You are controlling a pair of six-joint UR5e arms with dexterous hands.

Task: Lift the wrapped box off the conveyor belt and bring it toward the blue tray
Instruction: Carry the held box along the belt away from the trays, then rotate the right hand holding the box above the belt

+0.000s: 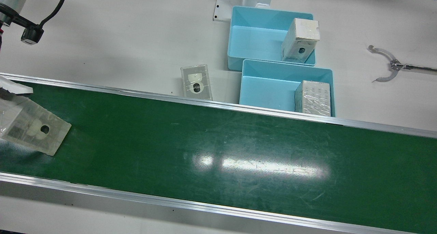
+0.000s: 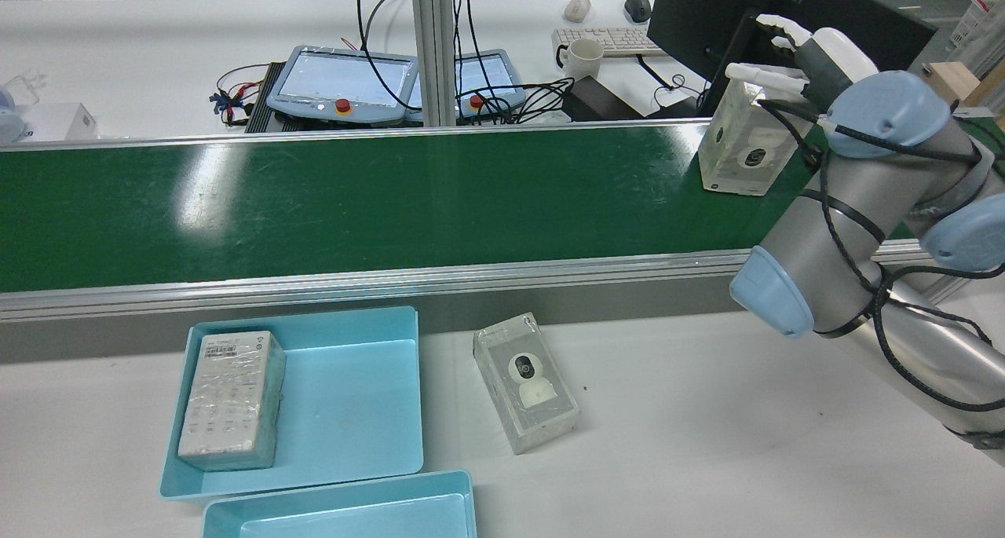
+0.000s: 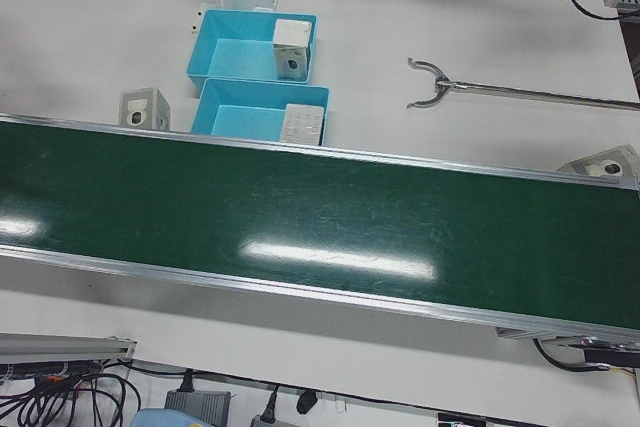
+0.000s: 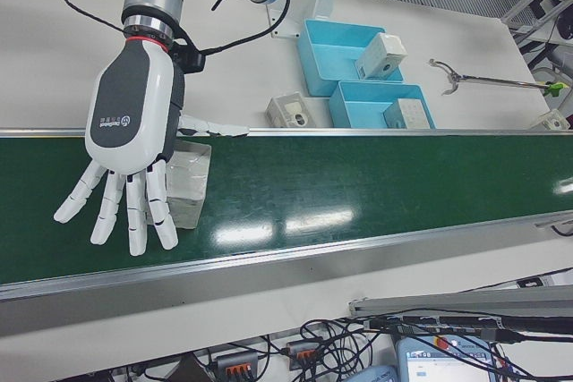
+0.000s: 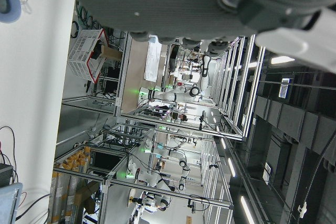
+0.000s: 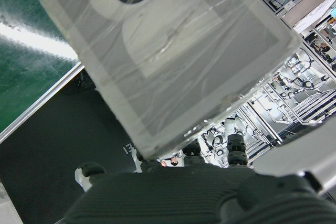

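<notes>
Wrapped box [image 2: 742,147] stands on the green conveyor belt [image 2: 353,200] near the robot's right end, camera print on its face. Right hand [image 4: 132,131] hangs over it with fingers spread and pointing nearly level, thumb across the box's top, not clamped on it. Two blue trays [image 1: 263,36] sit beside the belt, each holding a box; a third box [image 1: 196,82] lies just beside them; left hand is open and empty.

- Bright, even overhead light; shadows are faint.
- White glare streaks lie on the green belt [image 1: 239,152].
- The box [image 6: 173,61], close to the right hand's camera, looks soft and glossy.
</notes>
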